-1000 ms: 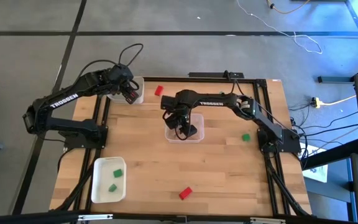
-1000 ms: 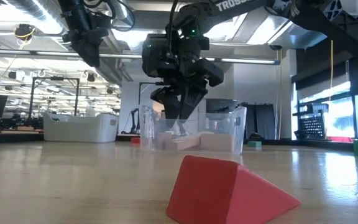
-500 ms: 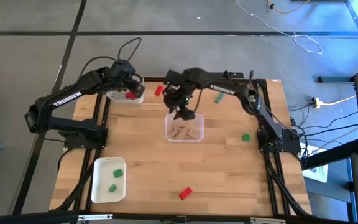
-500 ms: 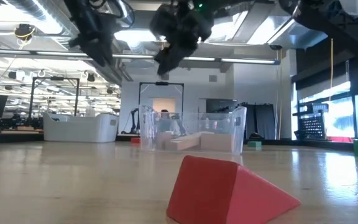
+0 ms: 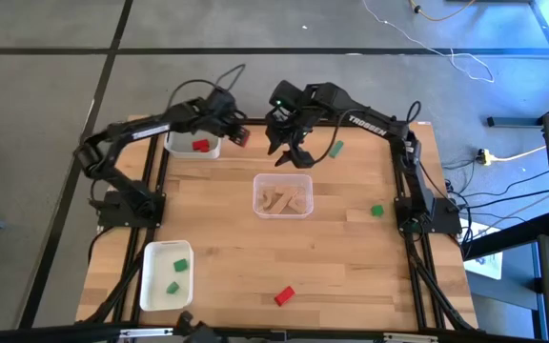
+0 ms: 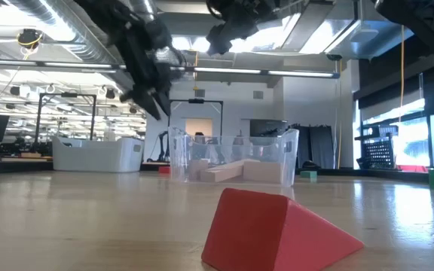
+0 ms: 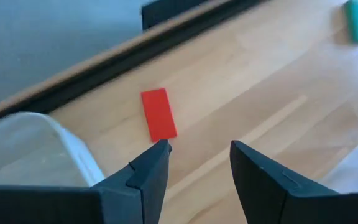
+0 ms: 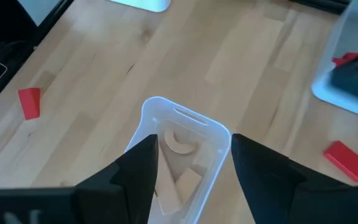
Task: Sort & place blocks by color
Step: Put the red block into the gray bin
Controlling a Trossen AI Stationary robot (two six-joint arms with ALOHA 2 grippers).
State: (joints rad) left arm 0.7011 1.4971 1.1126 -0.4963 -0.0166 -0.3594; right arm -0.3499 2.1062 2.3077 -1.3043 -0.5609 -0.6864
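While both arms are hovering at the table's far edge, nothing is being gripped.
Left gripper [image 7: 194,163], fingers apart, is hanging over a flat red block [image 7: 158,114]; right gripper [image 8: 191,167], also spread, is blocking part of the clear tray [image 8: 166,112] holding light-wood blocks [image 8: 180,142].

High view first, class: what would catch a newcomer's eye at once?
Both dark arms reach over the table's far edge: the left tool open beside a red block, the right tool open beyond the clear tray of light-wood blocks. A white tray at the near left holds green blocks.
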